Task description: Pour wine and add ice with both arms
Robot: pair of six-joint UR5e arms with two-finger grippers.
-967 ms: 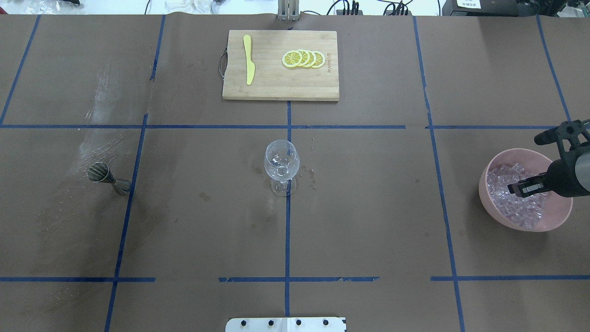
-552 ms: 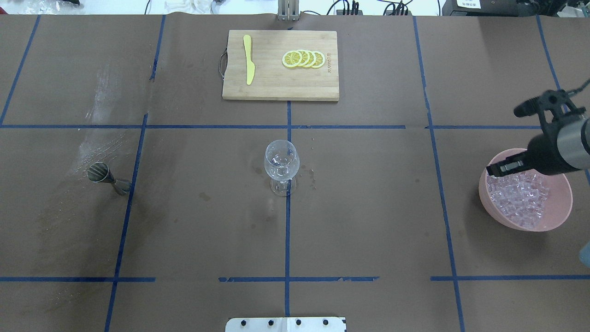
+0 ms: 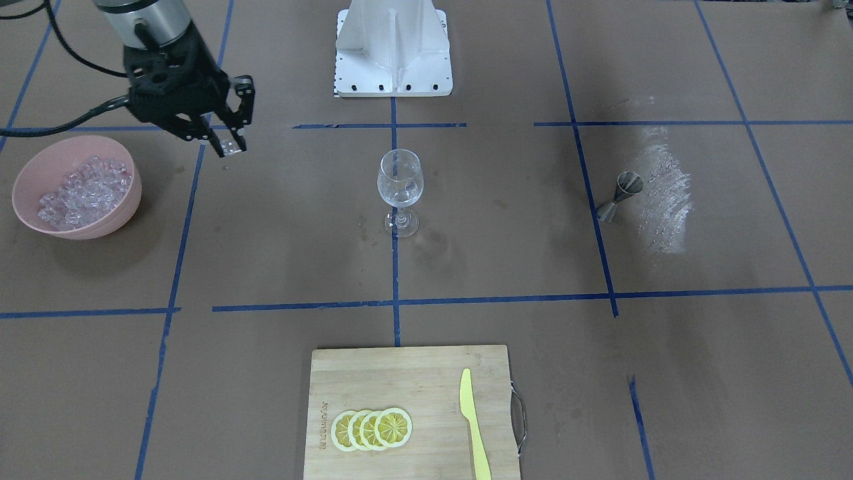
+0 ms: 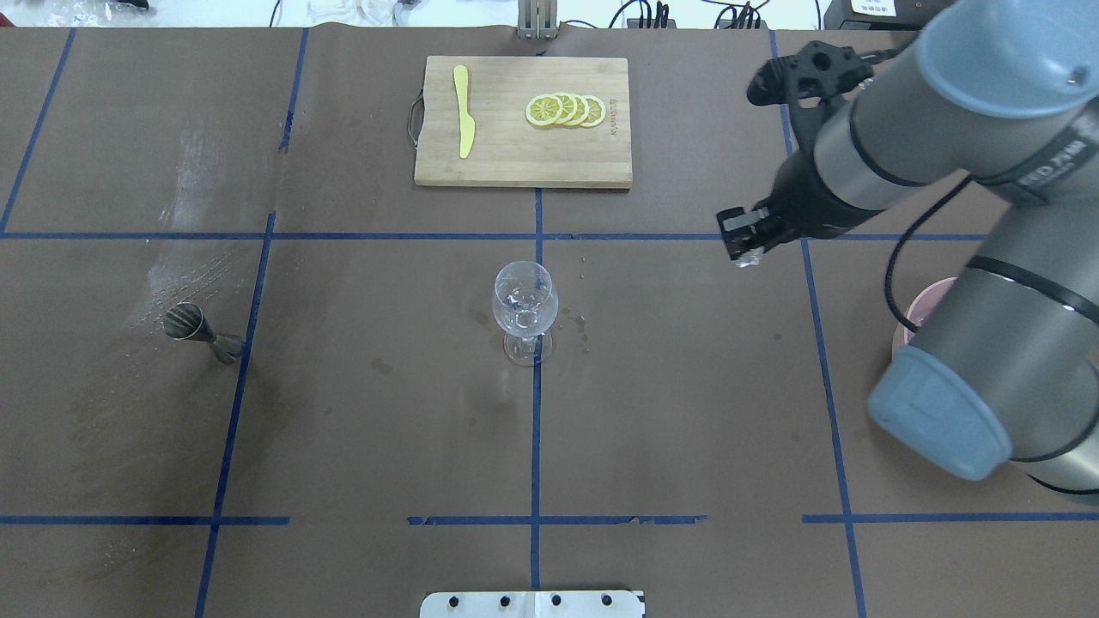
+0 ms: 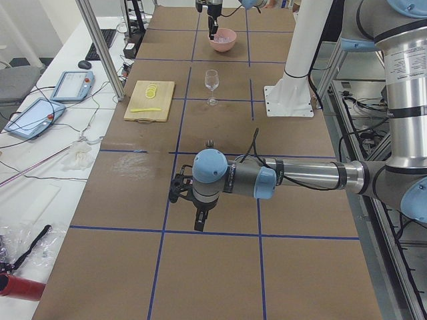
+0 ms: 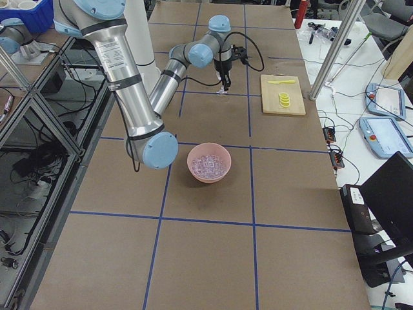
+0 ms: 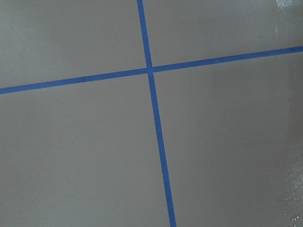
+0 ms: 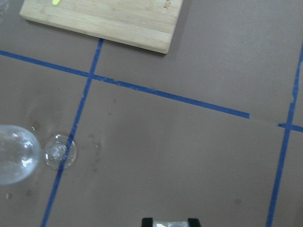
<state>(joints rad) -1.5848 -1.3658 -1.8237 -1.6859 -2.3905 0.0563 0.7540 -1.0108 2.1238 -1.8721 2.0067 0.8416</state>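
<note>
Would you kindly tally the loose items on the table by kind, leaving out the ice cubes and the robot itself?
Wine glass: 1
Pink bowl: 1
Jigger: 1
Cutting board: 1
Yellow knife: 1
Lemon slices: 4
Total: 9

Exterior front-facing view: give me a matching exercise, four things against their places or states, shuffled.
Things:
1. wine glass
2. pink bowl
3. yellow knife
4. right gripper

Places or states:
A. lying on the cutting board
B. in the air between the bowl and the glass, pinching an ice cube
C. filled with ice
D. standing upright on a blue tape line

Pairs: 1-D, 2-C, 3-A, 4-B.
</note>
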